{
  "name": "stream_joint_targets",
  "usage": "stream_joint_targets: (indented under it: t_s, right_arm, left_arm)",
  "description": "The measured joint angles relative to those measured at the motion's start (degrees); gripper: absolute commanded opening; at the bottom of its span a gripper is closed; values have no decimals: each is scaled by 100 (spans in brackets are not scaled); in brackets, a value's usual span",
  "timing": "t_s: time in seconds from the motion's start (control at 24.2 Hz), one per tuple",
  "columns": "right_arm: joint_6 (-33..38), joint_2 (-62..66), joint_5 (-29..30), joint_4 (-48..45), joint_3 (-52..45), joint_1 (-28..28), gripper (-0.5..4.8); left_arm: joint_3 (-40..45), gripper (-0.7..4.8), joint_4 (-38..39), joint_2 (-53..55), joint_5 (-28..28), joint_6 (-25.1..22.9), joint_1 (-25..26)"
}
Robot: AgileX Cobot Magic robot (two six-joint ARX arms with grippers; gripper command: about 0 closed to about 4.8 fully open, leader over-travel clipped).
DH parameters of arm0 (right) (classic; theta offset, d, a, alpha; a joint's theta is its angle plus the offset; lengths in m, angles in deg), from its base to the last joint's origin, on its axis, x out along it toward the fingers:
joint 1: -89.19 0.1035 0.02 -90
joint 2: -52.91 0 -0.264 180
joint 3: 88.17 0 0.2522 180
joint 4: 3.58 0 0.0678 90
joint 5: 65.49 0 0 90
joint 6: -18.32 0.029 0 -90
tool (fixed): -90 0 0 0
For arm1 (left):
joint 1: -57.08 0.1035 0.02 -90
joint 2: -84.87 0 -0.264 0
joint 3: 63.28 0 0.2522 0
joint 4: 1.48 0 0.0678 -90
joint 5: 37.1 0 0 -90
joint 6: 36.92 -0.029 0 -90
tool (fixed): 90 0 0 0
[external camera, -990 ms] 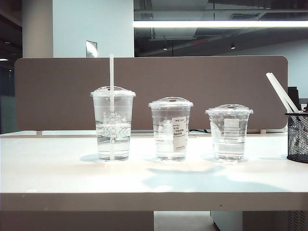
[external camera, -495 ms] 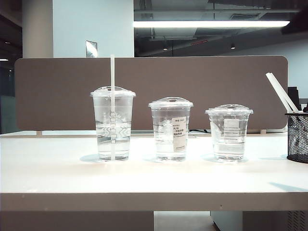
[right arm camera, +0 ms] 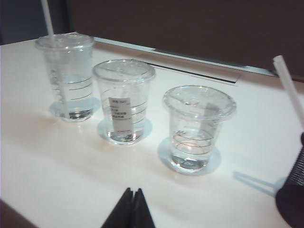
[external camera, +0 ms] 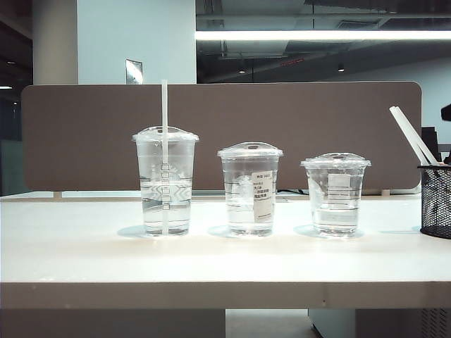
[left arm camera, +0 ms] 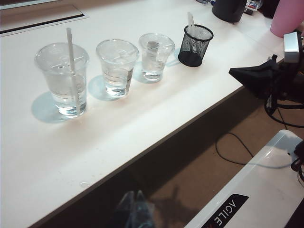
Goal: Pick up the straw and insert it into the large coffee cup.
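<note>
White and upright, the straw stands through the lid of the large coffee cup, as it did a second ago; the grey shadow we saw on the white table then is gone. The right gripper hangs pinched shut and empty beyond the table's edge. The left gripper, off the table, looks closed and empty. A grey partition backs the desk.
</note>
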Motion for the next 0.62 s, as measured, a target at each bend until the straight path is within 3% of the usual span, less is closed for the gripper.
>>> stream_joint_targets:
  t_s: [0.25,0.33,0.62]
  right_arm:
    - [24,-245,-1215,903,0,-310,-8]
    - [26,-428,-1335,1397,0,-479,-8]
    - [46,-693,-1379,1419,2,-929,-8]
  left_arm:
    - [0,-5,0,2,0,0,0]
    - [0,-5,-2,-2,-2,0,0]
    - [0,-5,0,0,-4,0,0]
